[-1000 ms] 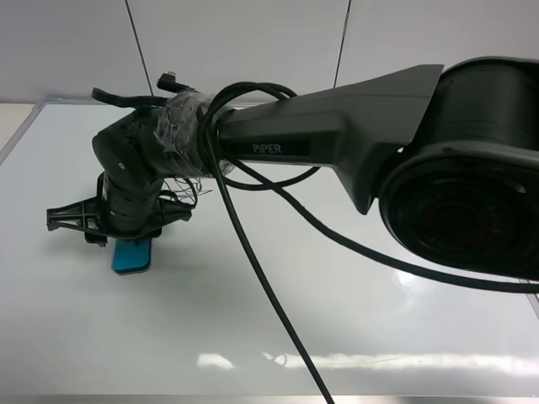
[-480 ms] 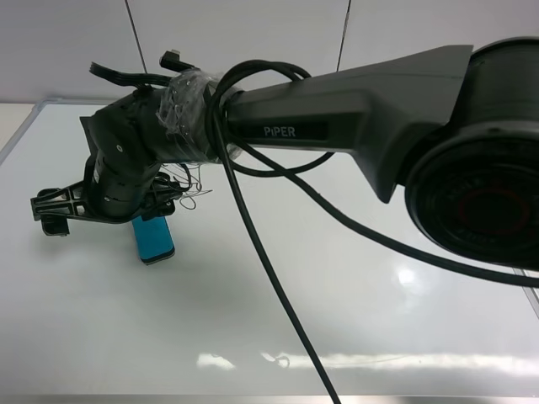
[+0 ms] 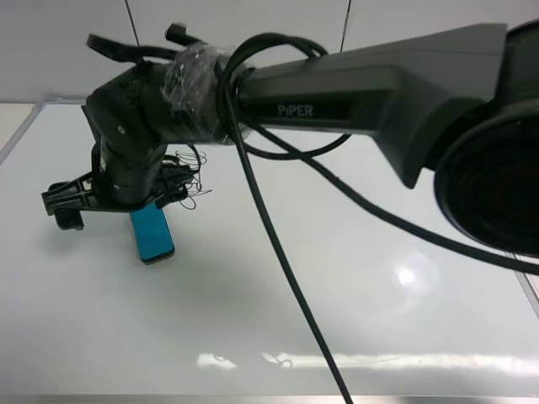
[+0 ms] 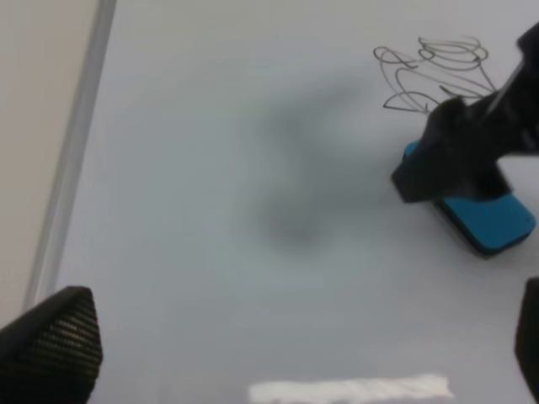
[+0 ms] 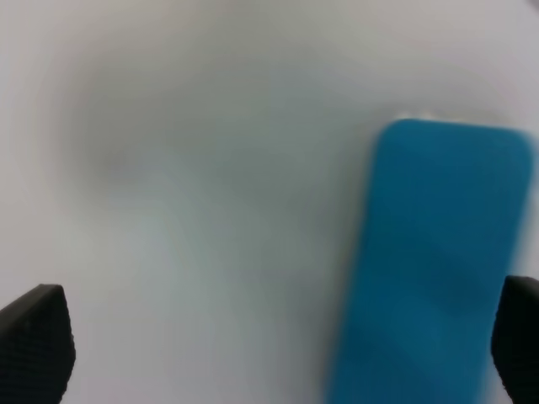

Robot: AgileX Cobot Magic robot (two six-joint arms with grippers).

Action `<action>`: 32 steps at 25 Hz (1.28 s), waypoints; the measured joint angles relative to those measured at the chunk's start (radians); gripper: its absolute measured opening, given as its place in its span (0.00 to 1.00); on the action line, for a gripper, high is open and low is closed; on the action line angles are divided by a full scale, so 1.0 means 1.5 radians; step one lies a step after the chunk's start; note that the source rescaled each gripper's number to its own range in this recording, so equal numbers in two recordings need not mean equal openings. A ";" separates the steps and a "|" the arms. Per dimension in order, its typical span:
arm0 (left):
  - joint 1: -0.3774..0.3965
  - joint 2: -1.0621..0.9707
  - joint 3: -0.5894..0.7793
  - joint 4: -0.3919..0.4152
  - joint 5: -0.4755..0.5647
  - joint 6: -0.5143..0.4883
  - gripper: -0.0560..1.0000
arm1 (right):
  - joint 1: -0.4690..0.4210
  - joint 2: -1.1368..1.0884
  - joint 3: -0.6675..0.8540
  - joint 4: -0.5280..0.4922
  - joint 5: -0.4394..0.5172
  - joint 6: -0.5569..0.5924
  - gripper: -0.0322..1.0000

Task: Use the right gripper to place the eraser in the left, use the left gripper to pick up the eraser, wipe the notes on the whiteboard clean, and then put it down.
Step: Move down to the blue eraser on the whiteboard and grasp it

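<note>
The blue eraser (image 3: pixel 153 236) lies flat on the whiteboard (image 3: pixel 337 295), just below the scribbled notes (image 3: pixel 189 181). My right gripper (image 3: pixel 114 210) has reached across to the left and hovers just above the eraser, open and empty. In the right wrist view the eraser (image 5: pixel 429 261) lies free between the spread fingertips of my right gripper (image 5: pixel 278 345). In the left wrist view my left gripper (image 4: pixel 290 353) is open and empty, well short of the eraser (image 4: pixel 493 220) and the notes (image 4: pixel 434 71). A right gripper finger (image 4: pixel 459 151) partly covers the eraser there.
The whiteboard's metal frame edge (image 4: pixel 76 151) runs along the left side, with the tan tabletop beyond it. The right arm's black cable (image 3: pixel 278 261) hangs across the board's middle. A white wall (image 3: pixel 253 34) stands behind the board.
The right gripper has let go of the eraser and lifted slightly. The eraser now lies tilted, a little to the right of where it was a second ago.
</note>
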 joint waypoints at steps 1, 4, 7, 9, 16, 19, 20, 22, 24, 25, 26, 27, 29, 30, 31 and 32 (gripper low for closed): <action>0.000 0.000 0.000 0.000 0.000 0.000 1.00 | -0.003 -0.013 0.000 -0.023 0.026 0.000 1.00; 0.000 0.000 0.000 0.000 0.000 0.000 1.00 | -0.013 -0.053 0.000 -0.089 0.101 -0.006 1.00; 0.000 0.000 0.000 0.000 0.000 0.000 1.00 | -0.021 -0.106 0.017 -0.145 0.144 -0.016 1.00; 0.000 0.000 0.000 0.000 0.000 0.000 1.00 | -0.031 -0.151 0.050 -0.164 0.147 -0.020 1.00; 0.000 0.000 0.000 0.000 0.000 0.000 1.00 | -0.108 -0.387 0.278 -0.166 0.105 -0.076 1.00; 0.000 0.000 0.000 0.000 0.000 0.000 1.00 | -0.144 -0.524 0.369 -0.166 0.103 -0.105 1.00; 0.000 0.000 0.000 0.000 0.000 0.000 1.00 | -0.157 -0.565 0.394 -0.166 0.108 -0.113 1.00; 0.000 0.000 0.000 0.000 0.000 0.000 1.00 | -0.179 -0.661 0.431 -0.167 0.128 -0.130 1.00; 0.000 0.000 0.000 0.000 0.000 0.000 1.00 | -0.191 -0.743 0.459 -0.184 0.159 -0.143 1.00; 0.000 0.000 0.000 0.000 0.000 0.000 1.00 | -0.194 -0.785 0.468 -0.192 0.180 -0.148 1.00; 0.000 0.000 0.000 0.000 0.000 0.000 1.00 | -0.194 -0.826 0.471 -0.201 0.204 -0.151 1.00; 0.000 0.000 0.000 0.000 0.000 0.000 1.00 | -0.194 -0.860 0.473 -0.209 0.227 -0.153 1.00; 0.000 0.000 0.000 0.000 0.000 0.000 1.00 | -0.194 -0.936 0.473 -0.219 0.269 -0.159 1.00; 0.000 0.000 0.000 0.000 0.000 0.000 1.00 | -0.194 -0.971 0.473 -0.222 0.293 -0.164 1.00; 0.000 0.000 0.000 0.000 0.000 0.000 1.00 | -0.194 -1.000 0.475 -0.223 0.312 -0.169 1.00; 0.000 0.000 0.000 0.000 0.000 0.000 1.00 | -0.194 -1.032 0.479 -0.224 0.327 -0.175 1.00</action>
